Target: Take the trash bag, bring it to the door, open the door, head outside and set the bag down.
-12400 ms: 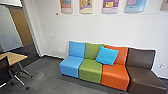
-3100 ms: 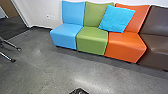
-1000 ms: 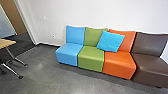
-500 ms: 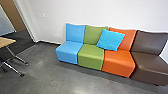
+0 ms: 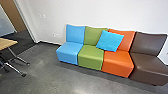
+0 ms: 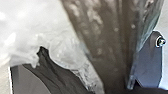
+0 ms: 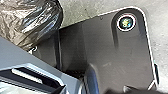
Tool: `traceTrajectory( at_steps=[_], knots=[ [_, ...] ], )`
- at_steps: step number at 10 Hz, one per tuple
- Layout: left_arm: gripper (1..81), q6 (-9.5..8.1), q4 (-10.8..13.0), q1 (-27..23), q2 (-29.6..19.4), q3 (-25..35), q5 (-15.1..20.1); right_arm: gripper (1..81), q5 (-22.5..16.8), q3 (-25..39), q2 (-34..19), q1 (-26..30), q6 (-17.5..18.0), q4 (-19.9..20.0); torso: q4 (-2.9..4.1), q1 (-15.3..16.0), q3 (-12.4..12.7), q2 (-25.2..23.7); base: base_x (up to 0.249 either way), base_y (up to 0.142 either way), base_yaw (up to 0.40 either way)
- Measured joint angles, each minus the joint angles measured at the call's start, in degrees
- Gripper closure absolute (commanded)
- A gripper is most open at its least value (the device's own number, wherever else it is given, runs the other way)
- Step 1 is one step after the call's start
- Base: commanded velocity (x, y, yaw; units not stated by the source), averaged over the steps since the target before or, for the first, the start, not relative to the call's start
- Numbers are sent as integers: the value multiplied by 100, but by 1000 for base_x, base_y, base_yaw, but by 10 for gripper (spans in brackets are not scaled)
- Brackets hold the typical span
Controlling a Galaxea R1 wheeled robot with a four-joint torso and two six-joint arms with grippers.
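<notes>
Head view. Row of four armless seats along a pale wall [image 5: 82,12]: blue seat [image 5: 67,51], green seat [image 5: 90,56], orange seat [image 5: 118,62], brown seat [image 5: 150,63], each side by side with the next. Turquoise cushion [image 5: 110,40] tilted against the backrests of the green and orange ones. Near the left edge, a wood-topped table [image 5: 7,43] on metal legs, standing on grey floor [image 5: 47,75]. Upper left: an opening with darker flooring [image 5: 18,41] and a brown panel [image 5: 13,15] beyond.

Left wrist view. Dark, shiny plastic of the trash bag [image 6: 107,32] close to my camera, drawn together into long folds and narrowing toward one end. Beside it, pale see-through film [image 6: 67,52] and a dark creased piece [image 6: 57,75] tapering to a point; whether these belong to the same bag, I cannot tell. Grey bracket with a bolt [image 6: 161,41] behind the folds. State of my left gripper: cannot tell whether it is clenched on the plastic or released.

Right wrist view. Rounded, crumpled side of the bag next to my own dark plate, above the concrete; contact between bag and plate unclear. State of my right gripper: cannot tell, closed or released.
</notes>
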Motion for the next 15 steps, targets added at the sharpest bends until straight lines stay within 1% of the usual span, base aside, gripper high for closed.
traceTrajectory(
  at_steps=[1, 7, 10, 11, 13, 15],
  knots=[
    [811, 0, 0, 13, 66, -48, -13, 10, 1, -46, 45, -39, 0, -22, 0, -138, 70, 210, 0, 0, 0],
    [811, 0, 0, 16, 105, -96, -10, 10, 6, -121, 63, -55, -20, -40, 0, -940, 481, 1444, 0, 0, 0],
    [811, 2, 2, 29, 243, -330, -7, 10, 9, -286, 152, -44, -17, -40, 0, -1344, 686, 2063, 0, 0, 0],
    [811, 50, 2, 60, 302, -427, 0, 10, 6, -350, 207, -46, -20, -40, 0, -1475, 769, 2268, 0, 0, 0],
    [811, 104, 2, 137, 358, -586, 6, 10, 4, -813, 439, -41, -24, -44, 0, -1735, 1031, 2667, 0, 0, 0],
    [811, 104, 2, 149, 361, -601, 26, 10, 1, -1009, 649, -60, -61, -44, 0, -2002, 1320, 3075, 0, 0, 0]
  ],
)
